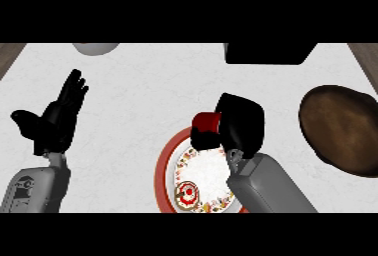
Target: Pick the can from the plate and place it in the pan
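Note:
A red can point(207, 120) shows at the far edge of a red-rimmed, patterned plate point(201, 175) near the middle of the counter. My right hand point(240, 125) is curled round the can from the right and hides most of it. Whether the can still touches the plate I cannot tell. The dark brown pan point(342, 129) lies at the right edge, apart from the hand. My left hand point(59, 117) rests open at the left, fingers up, holding nothing.
A black box-like object point(267, 53) sits at the top, right of centre. A grey bowl point(96, 48) is cut off by the top edge at the left. Brown counter edges show in both upper corners.

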Robot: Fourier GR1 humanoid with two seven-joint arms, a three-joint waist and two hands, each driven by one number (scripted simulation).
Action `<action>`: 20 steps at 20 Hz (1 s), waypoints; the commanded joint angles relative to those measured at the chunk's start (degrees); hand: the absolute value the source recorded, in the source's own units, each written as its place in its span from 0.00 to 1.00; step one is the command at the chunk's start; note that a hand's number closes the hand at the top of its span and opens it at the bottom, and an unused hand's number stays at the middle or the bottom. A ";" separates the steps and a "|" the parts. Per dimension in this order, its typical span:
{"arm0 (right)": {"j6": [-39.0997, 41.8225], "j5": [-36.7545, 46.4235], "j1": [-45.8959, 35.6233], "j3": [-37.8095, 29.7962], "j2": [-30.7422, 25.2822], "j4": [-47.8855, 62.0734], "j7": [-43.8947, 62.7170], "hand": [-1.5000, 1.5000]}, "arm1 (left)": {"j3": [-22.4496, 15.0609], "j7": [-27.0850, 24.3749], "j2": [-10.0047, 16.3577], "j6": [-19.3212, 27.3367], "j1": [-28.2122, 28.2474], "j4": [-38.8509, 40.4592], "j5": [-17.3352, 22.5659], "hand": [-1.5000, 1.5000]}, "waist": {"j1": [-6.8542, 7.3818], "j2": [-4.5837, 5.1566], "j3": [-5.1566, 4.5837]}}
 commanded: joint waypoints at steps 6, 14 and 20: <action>-7.08 11.21 -6.98 -1.96 0.22 -3.15 12.74 1.00 | -0.71 -0.81 -0.75 0.01 1.06 1.02 -0.72 0.50 | -0.76 0.11 0.07; -13.73 8.05 -2.80 -17.38 -2.27 -12.98 4.31 1.00 | 0.36 -1.57 -0.49 -0.38 2.42 -0.82 0.38 0.50 | -1.01 0.11 0.14; -16.13 0.90 2.36 -30.54 -13.82 -7.74 -9.03 1.00 | 1.63 -2.61 0.31 -0.39 2.15 -0.76 0.60 0.50 | -0.85 0.36 0.12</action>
